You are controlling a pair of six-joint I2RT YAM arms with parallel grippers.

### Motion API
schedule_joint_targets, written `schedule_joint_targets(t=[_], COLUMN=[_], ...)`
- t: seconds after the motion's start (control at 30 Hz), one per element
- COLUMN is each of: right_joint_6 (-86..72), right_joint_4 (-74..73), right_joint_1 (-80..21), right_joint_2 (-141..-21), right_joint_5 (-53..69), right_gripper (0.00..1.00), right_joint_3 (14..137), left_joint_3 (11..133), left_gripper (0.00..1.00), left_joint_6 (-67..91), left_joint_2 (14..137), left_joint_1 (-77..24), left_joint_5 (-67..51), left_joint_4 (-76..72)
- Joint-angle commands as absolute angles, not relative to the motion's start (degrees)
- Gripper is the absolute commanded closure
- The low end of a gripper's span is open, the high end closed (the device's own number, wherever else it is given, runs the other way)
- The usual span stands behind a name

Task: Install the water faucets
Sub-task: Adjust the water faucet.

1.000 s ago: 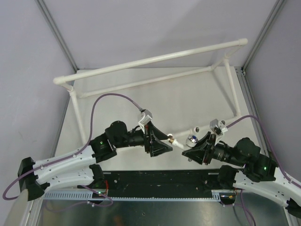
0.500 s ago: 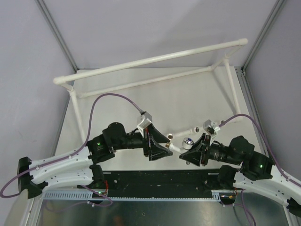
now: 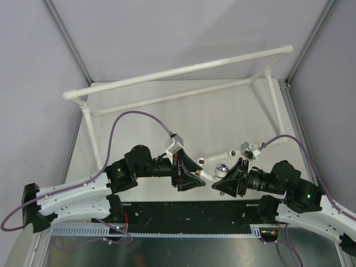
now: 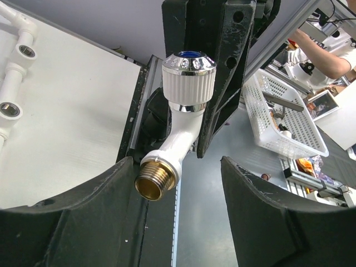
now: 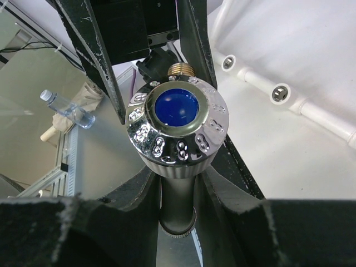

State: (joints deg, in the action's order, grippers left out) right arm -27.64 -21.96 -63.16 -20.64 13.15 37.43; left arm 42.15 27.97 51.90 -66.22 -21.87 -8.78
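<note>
One water faucet (image 3: 215, 169), white with a chrome knob and blue cap, hangs in the air between the two arms. My right gripper (image 3: 223, 179) is shut on its spout just below the knob (image 5: 177, 125), seen in the right wrist view between my fingers (image 5: 139, 194). Its brass threaded end (image 4: 157, 179) points into my left gripper (image 4: 175, 164), which stands open around it. The brass lies close to the left finger (image 4: 105, 194), and a wide gap separates it from the other finger. In the top view my left gripper (image 3: 199, 173) faces the right one.
A long white pipe frame (image 3: 183, 69) stands at the back and sides of the table. A pipe run with tee sockets (image 3: 231, 151) lies just behind the grippers, its threaded holes (image 5: 281, 93) facing up. Beyond the table are a white basket (image 4: 283, 122) and a water bottle (image 5: 67, 108).
My right arm has carried the faucet leftward. My left gripper has slid right around the brass end and its jaws have narrowed.
</note>
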Motion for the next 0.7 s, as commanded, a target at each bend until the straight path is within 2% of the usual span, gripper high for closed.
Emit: schedule_joint_targets(t=[0.0,0.2,0.67], right_joint_6=[-28.5,-28.6,-28.9], right_joint_4=[-18.2,-17.8,-18.3], right_joint_1=[-63.1,-63.1,-63.1], right_joint_2=[-20.1,-20.1,-18.3], right_joint_5=[14.3,14.6,15.1], right_gripper=[1.0,1.0,1.0], right_joint_3=[40.2,40.2,40.2], left_joint_3=[45.3,45.8,46.0], left_gripper=[0.33,0.38,0.38], left_joint_6=[27.1,27.8,28.1], left_joint_2=[52.3,52.7,53.9], left_joint_1=[-66.6,-66.8,-67.0], left_joint_5=[-22.7,-23.7,-24.6], left_joint_4=[-9.8,-9.8,-9.8])
